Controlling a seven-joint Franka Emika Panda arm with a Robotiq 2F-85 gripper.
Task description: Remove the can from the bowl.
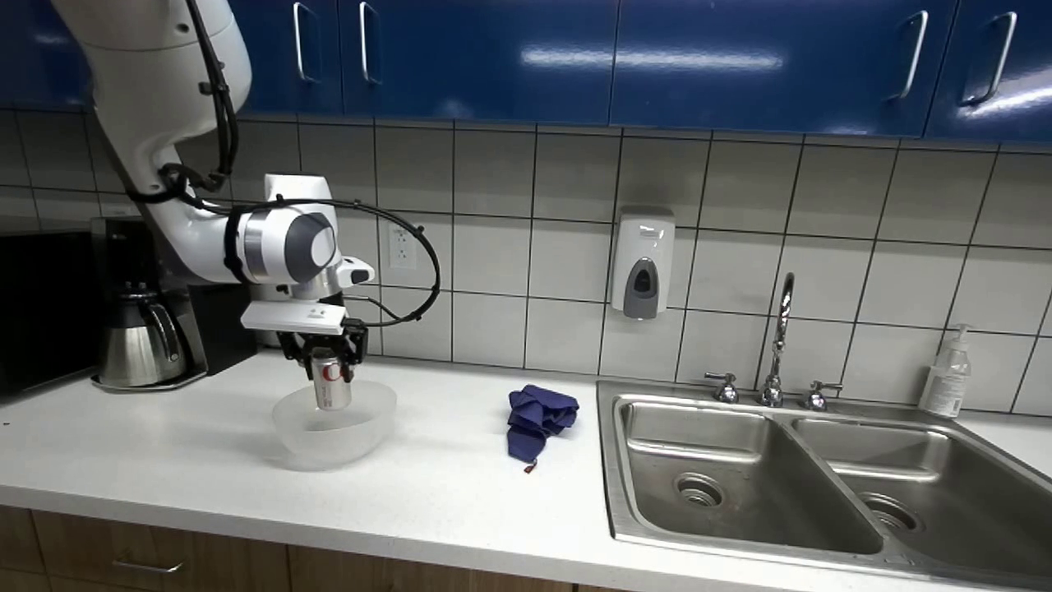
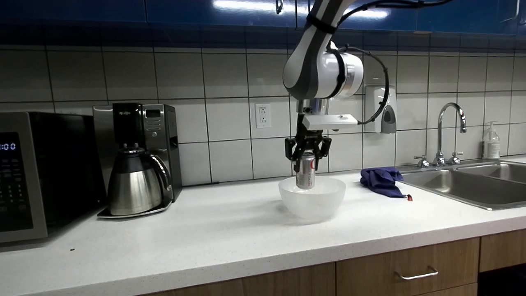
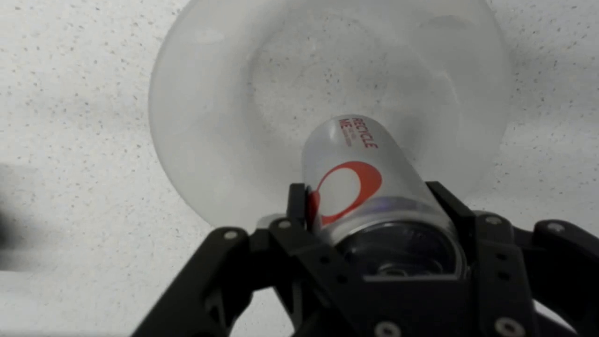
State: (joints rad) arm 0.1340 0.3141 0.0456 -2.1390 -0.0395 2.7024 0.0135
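Clamps the nearly upright can (image 1: 333, 392) with the hand (image 2: 306, 167). Holds it above the bottom of the bowl (image 2: 312, 205) on the counter (image 2: 222, 234).

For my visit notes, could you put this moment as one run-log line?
gripper: closed on can | can: roughly upright, held over bowl, lower end around rim level | bowl: on counter | removal: unfinished
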